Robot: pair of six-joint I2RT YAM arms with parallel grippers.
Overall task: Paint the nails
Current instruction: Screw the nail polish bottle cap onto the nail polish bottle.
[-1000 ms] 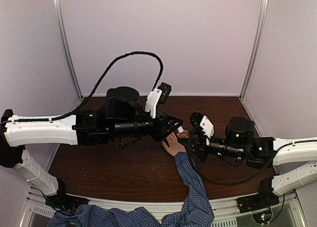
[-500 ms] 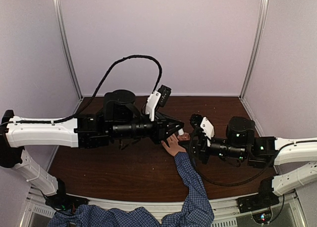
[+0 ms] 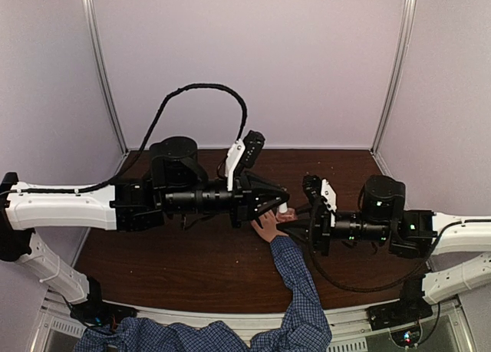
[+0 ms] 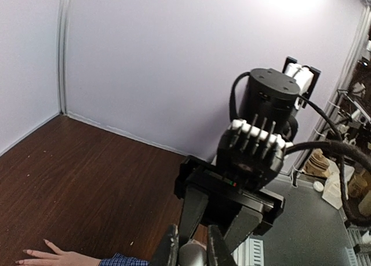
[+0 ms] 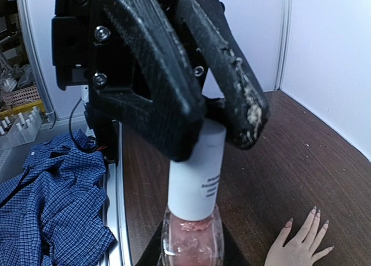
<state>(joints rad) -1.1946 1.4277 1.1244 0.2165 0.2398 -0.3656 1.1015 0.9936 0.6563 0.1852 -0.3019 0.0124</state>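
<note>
Nails (image 5: 315, 210) show pinkish at the tips of a hand (image 5: 297, 244) lying flat, palm down, fingers spread on the table (image 3: 192, 260). From my right wrist view it sits low and to the right of the bottle (image 5: 191, 243), apart from it. None of the nails touches a tool. From above I see the hand (image 3: 268, 228) near the middle of the table, partly under the tips of both arms, with a blue checked sleeve (image 3: 295, 283) running back to the near edge. The left wrist view catches the fingers (image 4: 55, 255) at the lower left corner.

Above the hand, the bottle stands upright in the air, with pink glass below and a white cap (image 5: 197, 173) seated on its neck. My right gripper (image 5: 191, 253) is closed round the glass body from the right. My left gripper (image 5: 214, 141) comes in from the left with its two black fingers clamped on the cap, one on each side. I cannot tell whether the cap is loosened.

Overhead, the two arms meet nose to nose over the table, the left gripper (image 3: 280, 202) reaching in from the left and the right gripper (image 3: 298, 218) from the right. Pale walls (image 3: 245, 60) close in the back and sides.
</note>
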